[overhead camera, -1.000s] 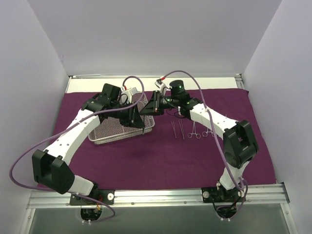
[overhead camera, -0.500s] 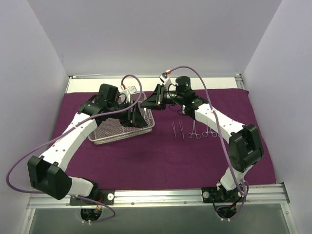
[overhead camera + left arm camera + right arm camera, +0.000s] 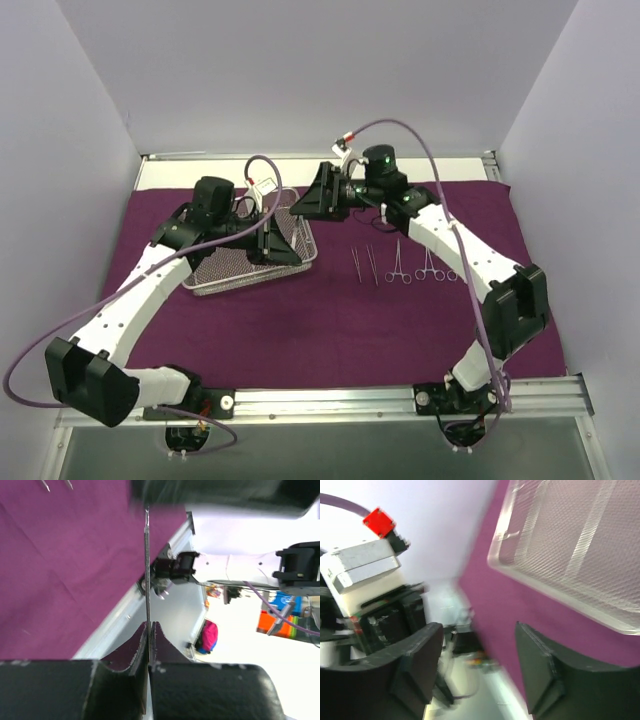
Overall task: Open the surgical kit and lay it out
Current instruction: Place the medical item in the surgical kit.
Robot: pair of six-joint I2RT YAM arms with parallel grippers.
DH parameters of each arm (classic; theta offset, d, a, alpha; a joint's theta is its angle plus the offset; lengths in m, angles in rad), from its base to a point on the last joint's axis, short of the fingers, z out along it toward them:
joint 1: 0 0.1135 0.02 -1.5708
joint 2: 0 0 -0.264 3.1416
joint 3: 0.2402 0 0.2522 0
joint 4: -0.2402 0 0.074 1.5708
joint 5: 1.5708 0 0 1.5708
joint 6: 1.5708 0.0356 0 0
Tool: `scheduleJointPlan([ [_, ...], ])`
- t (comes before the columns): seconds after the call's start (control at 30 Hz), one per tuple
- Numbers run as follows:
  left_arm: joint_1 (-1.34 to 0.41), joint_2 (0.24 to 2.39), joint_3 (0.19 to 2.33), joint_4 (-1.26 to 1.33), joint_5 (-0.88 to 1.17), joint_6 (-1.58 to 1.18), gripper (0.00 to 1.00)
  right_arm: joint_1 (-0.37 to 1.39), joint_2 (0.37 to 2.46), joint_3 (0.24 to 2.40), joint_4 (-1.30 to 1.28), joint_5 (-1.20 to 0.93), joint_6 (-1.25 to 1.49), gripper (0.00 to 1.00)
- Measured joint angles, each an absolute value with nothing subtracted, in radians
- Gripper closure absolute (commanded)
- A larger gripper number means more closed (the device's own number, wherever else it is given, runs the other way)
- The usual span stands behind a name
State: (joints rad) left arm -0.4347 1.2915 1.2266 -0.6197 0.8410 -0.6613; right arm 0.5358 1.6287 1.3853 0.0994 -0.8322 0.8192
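While left jaws tight on thin metal instrument, right jaws wide beside mesh tray.

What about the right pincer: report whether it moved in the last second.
Yes. The right pincer drew back from the mesh tray, toward the far wall.

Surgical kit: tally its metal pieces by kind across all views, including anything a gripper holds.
wire-mesh tray: 1
straight tweezers on the cloth: 2
scissor-handled forceps on the cloth: 2 clearly visible
thin instrument clamped in the left gripper: 1
Total: 6
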Motion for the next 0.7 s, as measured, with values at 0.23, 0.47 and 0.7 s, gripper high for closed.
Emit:
scheduleJointPlan([
  [0.23, -0.427, 1.253, 1.261, -0.748, 0.89, -0.718, 0.98, 0.547, 1.506, 1.464, -0.162, -0.548, 0.309, 0.34],
  [0.47, -0.395, 1.182, 1.28, -0.899, 0.989, -0.796, 0.98, 0.667, 1.179, 1.246, -0.115, -0.456, -0.141, 0.41],
  [0.7, -0.383, 1.06, 1.186, -0.749, 1.107, -1.101, 0.98, 0.965, 1.081, 1.157, -0.086, -0.353, -0.538, 0.4],
])
